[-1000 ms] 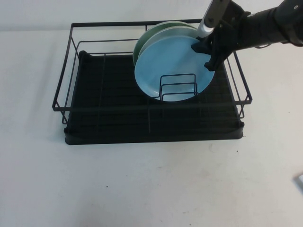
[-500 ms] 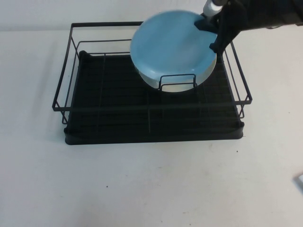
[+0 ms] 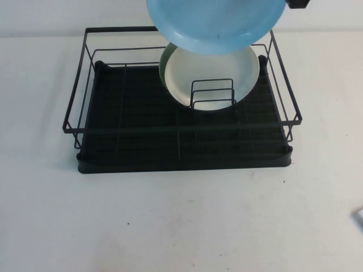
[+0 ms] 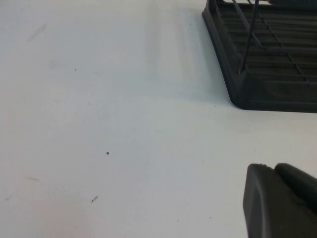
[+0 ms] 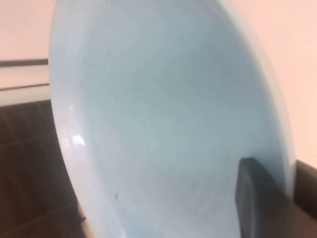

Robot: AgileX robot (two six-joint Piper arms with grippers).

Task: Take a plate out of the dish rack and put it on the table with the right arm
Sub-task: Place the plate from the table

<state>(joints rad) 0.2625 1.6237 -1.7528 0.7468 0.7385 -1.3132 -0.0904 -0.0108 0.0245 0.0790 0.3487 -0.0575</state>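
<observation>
The light sky-blue plate (image 3: 215,22) hangs in the air above the back right of the black wire dish rack (image 3: 130,129), at the top edge of the high view. My right gripper (image 5: 283,184) is shut on the plate's rim (image 5: 163,114), one finger (image 5: 252,203) on its face and one behind. Only a black bit of the right arm (image 3: 298,3) shows in the high view. My left gripper (image 4: 277,171) is shut and empty, low over the white table (image 4: 99,99) near a corner of the rack (image 4: 267,74).
A pale whitish-green plate (image 3: 212,73) stands in the rack's small wire holder (image 3: 212,93), with a darker green plate (image 3: 164,65) behind it. The white table (image 3: 181,226) stretches in front of the rack. A small pale object (image 3: 359,216) sits at the right edge.
The right gripper has lifted the blue plate up out of the holder, from leaning on the other plates to hanging above the rack. The whitish-green plate is now uncovered.
</observation>
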